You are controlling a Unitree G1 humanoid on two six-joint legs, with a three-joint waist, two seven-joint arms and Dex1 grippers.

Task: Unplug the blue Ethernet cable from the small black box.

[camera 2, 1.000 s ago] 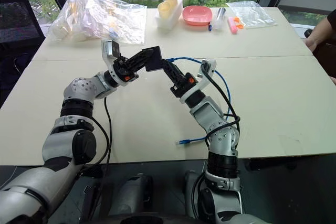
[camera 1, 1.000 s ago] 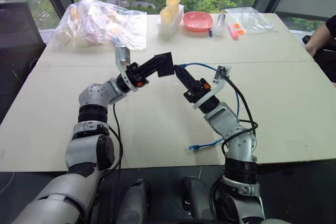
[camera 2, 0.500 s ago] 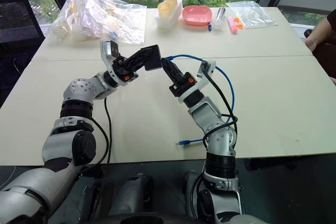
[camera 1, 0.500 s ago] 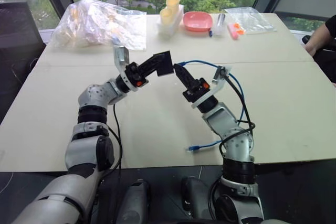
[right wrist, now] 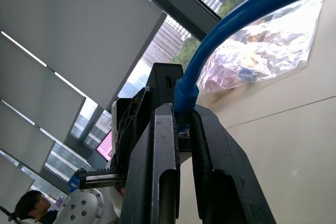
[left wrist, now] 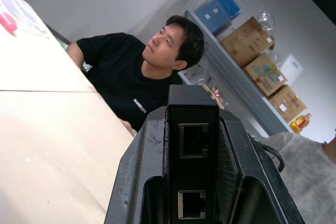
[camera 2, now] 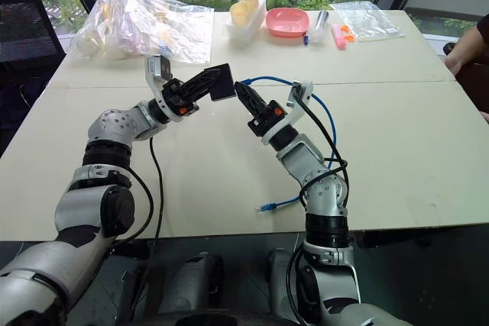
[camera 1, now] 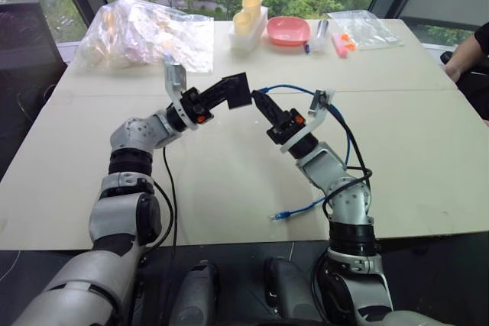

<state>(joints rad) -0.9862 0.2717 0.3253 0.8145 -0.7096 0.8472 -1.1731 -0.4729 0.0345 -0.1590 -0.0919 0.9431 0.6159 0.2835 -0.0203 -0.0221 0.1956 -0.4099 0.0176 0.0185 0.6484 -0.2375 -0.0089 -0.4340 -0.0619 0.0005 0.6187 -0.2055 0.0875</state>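
Note:
The small black box (camera 1: 237, 89) hangs in the air above the table, with my left gripper (camera 1: 228, 95) shut on it. In the left wrist view the box (left wrist: 192, 145) shows two ports on its edge, both empty, between the fingers (left wrist: 135, 182). My right gripper (camera 1: 260, 100) is shut on one plug end of the blue Ethernet cable (camera 1: 290, 89), a small gap away from the box. In the right wrist view the cable (right wrist: 220, 45) runs into the plug pinched between the fingers (right wrist: 155, 171). From there the cable arcs right and drops to the table, where its free end (camera 1: 281, 214) lies.
At the back of the beige table (camera 1: 229, 181) are a clear plastic bag (camera 1: 145, 32), yellow cups in a white holder (camera 1: 248, 17), a pink bowl (camera 1: 288, 30), markers (camera 1: 341, 42) and a zip bag (camera 1: 363, 28). A seated person's arm (camera 1: 466, 55) rests at the right edge.

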